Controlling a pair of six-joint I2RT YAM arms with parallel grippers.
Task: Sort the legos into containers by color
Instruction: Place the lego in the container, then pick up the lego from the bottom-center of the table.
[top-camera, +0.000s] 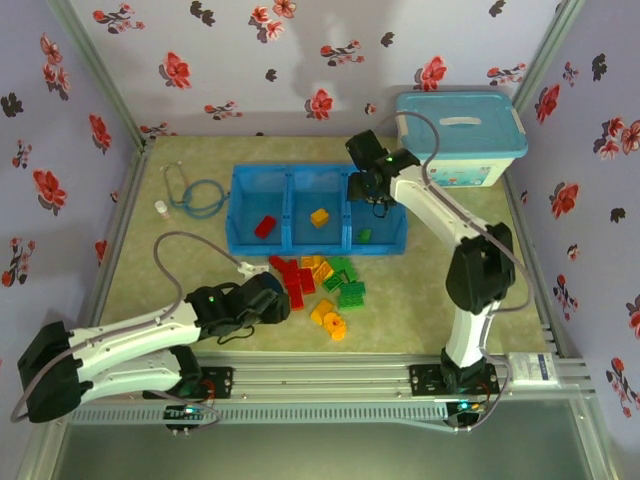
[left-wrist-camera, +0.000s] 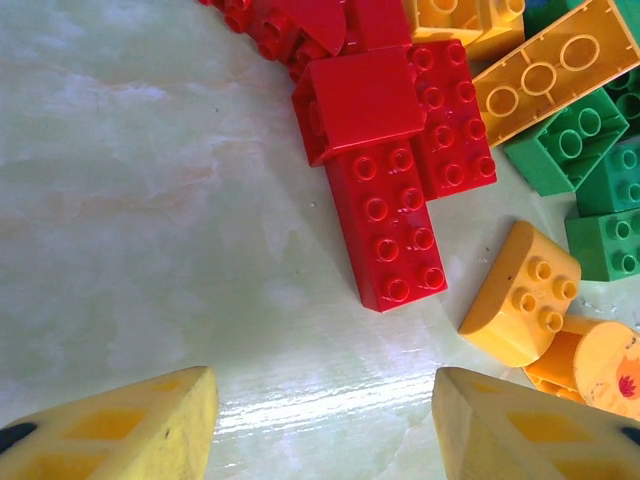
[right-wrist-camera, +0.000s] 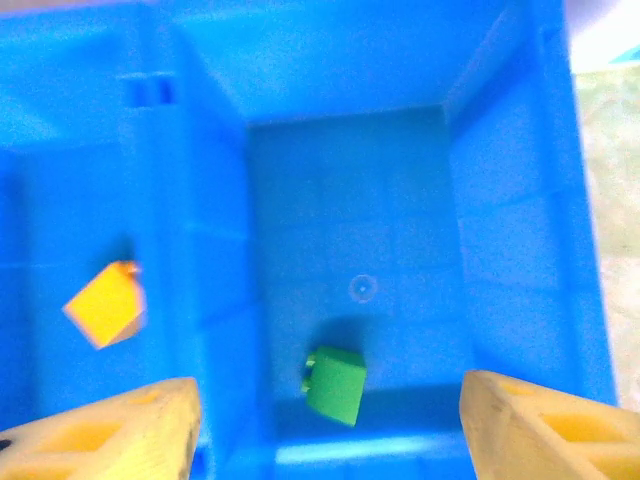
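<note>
Red plastic lies just ahead of the left gripper, whose jaws stand wide apart and empty: a long red brick, flat and studs up, at the near edge of the legos. It looks light, rigid and smooth, so I'd pinch across its 2 long sides rather than the studs. Farther off, the right gripper hangs open and empty over the tray. A green brick lies below its jaws, and an orange brick is 1 compartment left.

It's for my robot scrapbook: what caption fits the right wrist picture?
Open right gripper above the right blue compartment, one green lego inside.
</note>
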